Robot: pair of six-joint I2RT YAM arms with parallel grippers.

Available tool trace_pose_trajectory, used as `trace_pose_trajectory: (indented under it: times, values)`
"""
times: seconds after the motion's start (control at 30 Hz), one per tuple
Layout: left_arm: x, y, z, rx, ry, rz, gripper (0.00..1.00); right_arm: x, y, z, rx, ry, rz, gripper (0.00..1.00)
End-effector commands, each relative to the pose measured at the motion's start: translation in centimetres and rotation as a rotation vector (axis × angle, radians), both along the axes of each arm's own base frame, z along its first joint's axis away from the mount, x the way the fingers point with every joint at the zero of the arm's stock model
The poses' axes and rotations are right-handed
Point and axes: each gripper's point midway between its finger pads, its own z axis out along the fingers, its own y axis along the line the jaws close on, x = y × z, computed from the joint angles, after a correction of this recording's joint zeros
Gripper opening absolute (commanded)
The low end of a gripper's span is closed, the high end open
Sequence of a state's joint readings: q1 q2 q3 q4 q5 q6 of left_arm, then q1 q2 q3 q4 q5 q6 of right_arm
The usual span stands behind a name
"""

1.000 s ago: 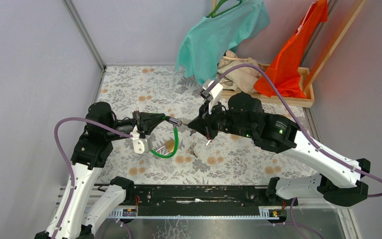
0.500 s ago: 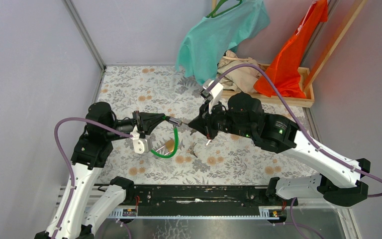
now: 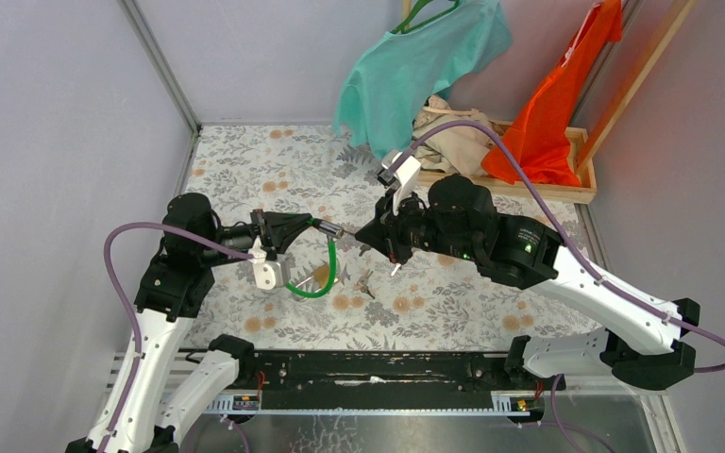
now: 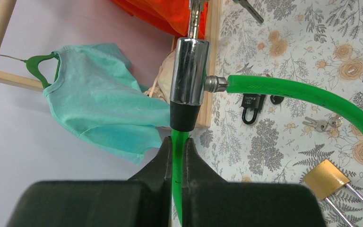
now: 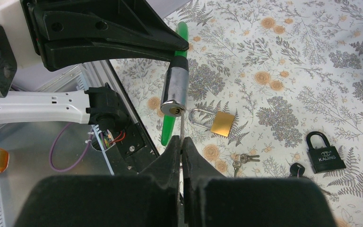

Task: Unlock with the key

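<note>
My right jaws pinch the key (image 5: 181, 131), its blade nearly in line with the long axis of the lock cylinder (image 5: 175, 87). The keyhole (image 5: 172, 109) lies just ahead of the tip, slightly left. My left jaws clamp the green cable (image 4: 177, 156) behind the cylinder, above the table (image 5: 312, 71).

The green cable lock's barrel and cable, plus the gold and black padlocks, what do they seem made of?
Barrel: polished chrome-like metal, mirror reflections.
Cable: likely glossy green plastic sheath, smooth highlights; core unseen.
Gold padlock: probably brass body, satin yellow sheen, steel-looking shackle.
Black padlock: dark coated or plastic-covered, matte; can't tell which.
</note>
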State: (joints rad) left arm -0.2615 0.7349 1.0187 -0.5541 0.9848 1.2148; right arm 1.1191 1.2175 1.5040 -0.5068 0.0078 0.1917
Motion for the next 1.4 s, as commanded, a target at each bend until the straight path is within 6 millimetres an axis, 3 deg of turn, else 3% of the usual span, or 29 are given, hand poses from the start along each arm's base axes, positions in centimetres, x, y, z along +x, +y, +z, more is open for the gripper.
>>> trace_pose_trajectory:
  times: [0.0, 0.5, 0.8, 0.93, 1.07, 1.37]
  values:
    - [-0.1, -0.2, 3.5, -0.032, -0.133, -0.014, 0.0, 0.3, 1.6, 1.0, 0.062, -0.008, 0.007, 0.0]
    - [1.3, 0.3, 3.2, -0.004, -0.149, 0.056, 0.0, 1.8, 2.4, -0.2, 0.068, 0.029, -0.072, 0.0]
    - [1.5, 0.3, 2.5, 0.026, -0.195, 0.049, 0.0, -0.2, 3.1, 0.0, 0.108, 0.039, 0.044, 0.0]
    - [1.3, 0.0, 2.6, 0.03, -0.214, 0.029, 0.0, -0.4, 2.9, 0.1, 0.11, 0.036, 0.052, 0.0]
    - [1.6, 0.2, 2.5, 0.037, -0.216, 0.041, 0.0, 0.7, 2.0, 0.3, 0.099, 0.032, -0.027, 0.0]
    - [-0.7, -0.5, 2.3, 0.034, -0.301, -0.062, 0.0, 0.2, 0.7, 0.2, 0.101, 0.055, -0.047, 0.0]
